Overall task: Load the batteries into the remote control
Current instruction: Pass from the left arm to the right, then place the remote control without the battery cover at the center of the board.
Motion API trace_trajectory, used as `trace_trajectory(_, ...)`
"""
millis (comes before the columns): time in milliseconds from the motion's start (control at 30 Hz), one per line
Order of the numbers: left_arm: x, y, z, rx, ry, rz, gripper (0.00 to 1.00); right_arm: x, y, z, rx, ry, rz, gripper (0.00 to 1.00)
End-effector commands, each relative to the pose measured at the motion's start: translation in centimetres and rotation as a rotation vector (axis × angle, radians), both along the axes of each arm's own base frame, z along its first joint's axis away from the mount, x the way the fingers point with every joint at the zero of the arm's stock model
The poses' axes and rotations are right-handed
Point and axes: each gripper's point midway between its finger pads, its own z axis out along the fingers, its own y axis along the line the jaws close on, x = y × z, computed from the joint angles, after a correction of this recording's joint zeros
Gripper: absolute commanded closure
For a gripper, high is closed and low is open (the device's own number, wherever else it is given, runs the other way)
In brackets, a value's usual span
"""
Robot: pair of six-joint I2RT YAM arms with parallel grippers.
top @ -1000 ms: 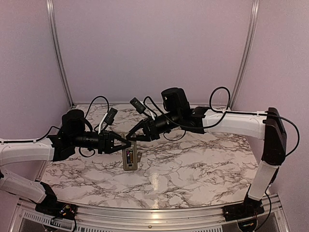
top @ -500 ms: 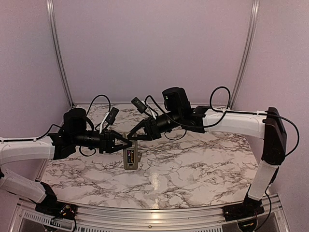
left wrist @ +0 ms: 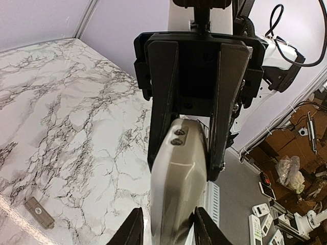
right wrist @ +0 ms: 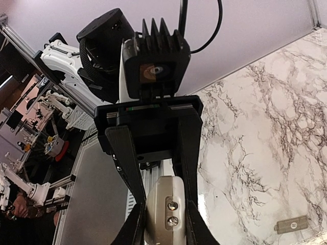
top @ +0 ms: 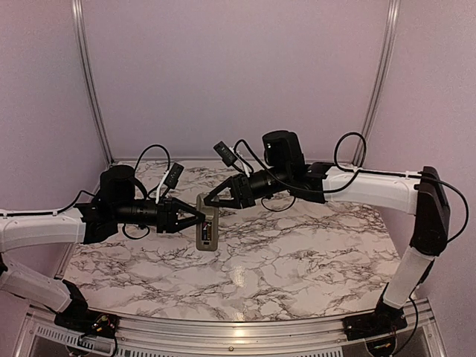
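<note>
Remote control, slim and rectangular with its greyish back showing (top: 207, 230), hangs tilted in the air above the white marbled bench (top: 312, 260), toward 9 o'clock of the bench's middle. The right fingers (left wrist: 163, 102) reach in from 2 o'clock and clench its upper end. The left fingers (right wrist: 186, 148), reaching in from 9 o'clock, stand slack around its middle, with a gap on one side. A small grey rectangular plate (left wrist: 39, 213) lies flat on the bench.
</note>
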Motion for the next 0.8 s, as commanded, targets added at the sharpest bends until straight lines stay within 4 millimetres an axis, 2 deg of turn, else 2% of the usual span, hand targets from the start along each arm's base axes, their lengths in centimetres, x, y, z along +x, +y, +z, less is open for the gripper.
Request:
trace_trajectory(0, 0.7, 0.0, -0.8, 0.028, 0.019, 0.022, 0.62, 0.2, -0.8, 3.5, 0.085, -0.039, -0.01, 1.0)
trace_trajectory(200, -0.7, -0.2, -0.4, -0.02, 0.016, -0.054, 0.58, 1.1, -1.9, 4.8, 0.146, -0.005, -0.039, 1.0)
trace_trajectory(433, -1.3, -0.5, 0.4, -0.057, 0.007, -0.092, 0.59, 1.5, -1.7, 4.9, 0.179, 0.038, -0.054, 1.0)
trace_trajectory(567, -1.4, -0.6, 0.5, -0.066, 0.01, -0.1, 0.67, 1.5, -1.5, 4.7, 0.184, 0.05, -0.056, 1.0)
trace_trajectory(667, -1.5, -0.7, 0.8, -0.076, 0.01, -0.109, 0.81, 1.4, -1.4, 4.5, 0.179, 0.062, -0.048, 1.0)
trace_trajectory(700, -1.5, -0.7, 0.8, -0.077, 0.01, -0.111, 0.85, 1.3, -1.4, 4.3, 0.176, 0.067, -0.041, 0.97)
trace_trajectory(767, -1.6, -0.8, 0.9, -0.081, 0.012, -0.118, 0.95, 1.1, -1.4, 4.1, 0.169, 0.067, -0.032, 0.77)
